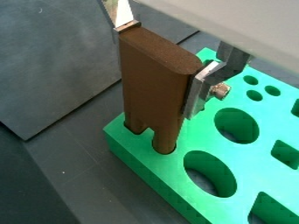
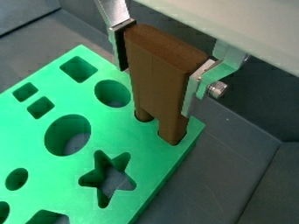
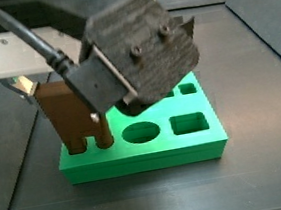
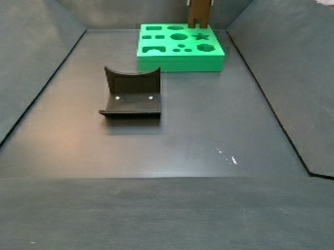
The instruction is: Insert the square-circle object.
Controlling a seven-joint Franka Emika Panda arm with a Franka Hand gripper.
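The wooden block [image 1: 156, 83] is gripped by the pincer [image 1: 163, 54] on its two narrow ends, near the top. Below the pincer, its legs are standing in the holes of the green board [image 1: 176, 171]. It looks hard, light and smooth, so a firm side hold suits it.

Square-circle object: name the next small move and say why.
Probably press straight down a little more: the gripper grips the square-circle object upright, both legs have entered holes at the corner of the green board, yet much of their length shows above it.
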